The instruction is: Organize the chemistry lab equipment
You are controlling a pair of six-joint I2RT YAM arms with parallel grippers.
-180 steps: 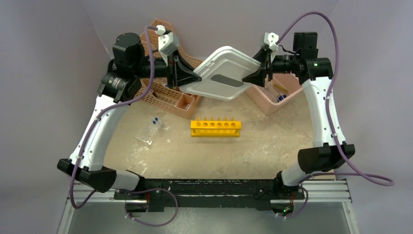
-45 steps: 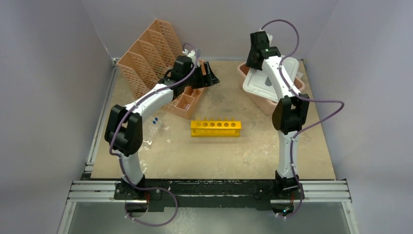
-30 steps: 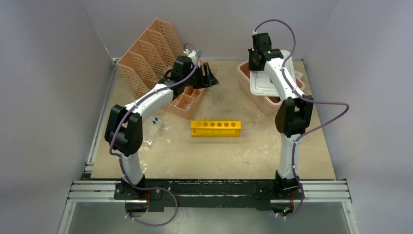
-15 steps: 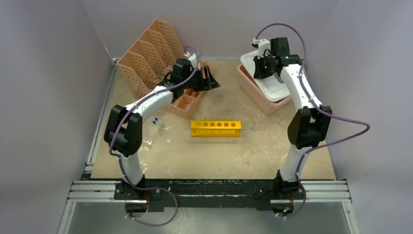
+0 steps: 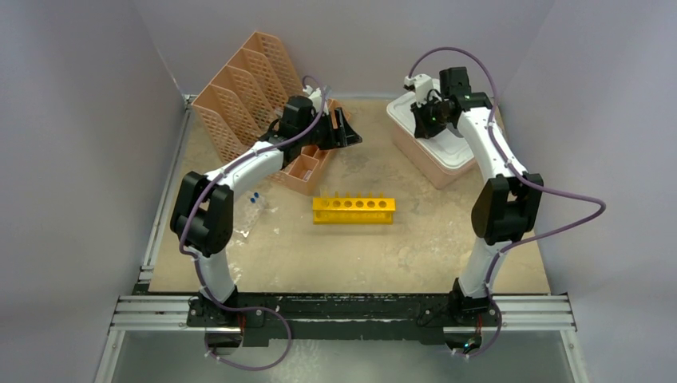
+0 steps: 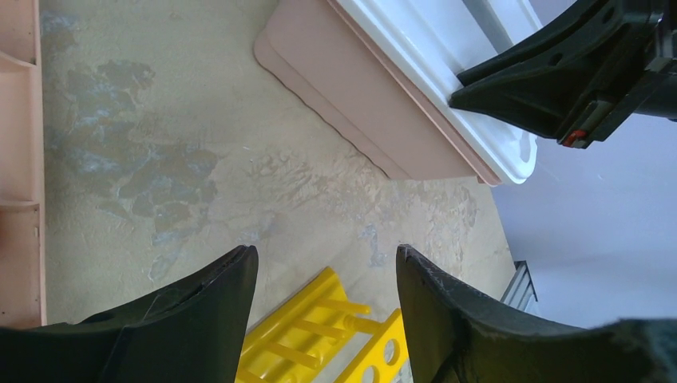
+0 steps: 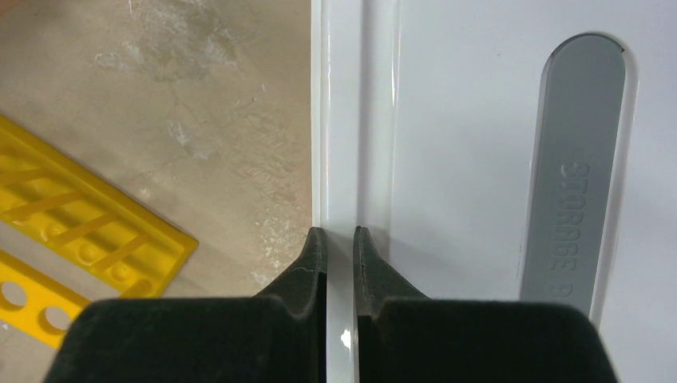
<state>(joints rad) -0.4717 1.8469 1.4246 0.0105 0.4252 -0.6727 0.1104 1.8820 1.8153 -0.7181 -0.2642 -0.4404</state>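
Note:
The yellow test-tube rack lies mid-table; its end shows in the left wrist view and the right wrist view. Thin blue-capped tubes lie on the table to its left. My left gripper hangs open and empty above the table beside the organizer, with the rack showing below its fingers. My right gripper is shut on the rim of the white lid, which lies over the pink tub. Tongs and the small blue piece are not in view.
A peach mesh desk organizer stands at the back left, close to the left arm. The lid has a grey handle strip. Grey walls enclose the table on three sides.
The right arm swung outward with the white lid in its grip; the lid turned and came down square over the pink tub. The left arm has come down and turned.

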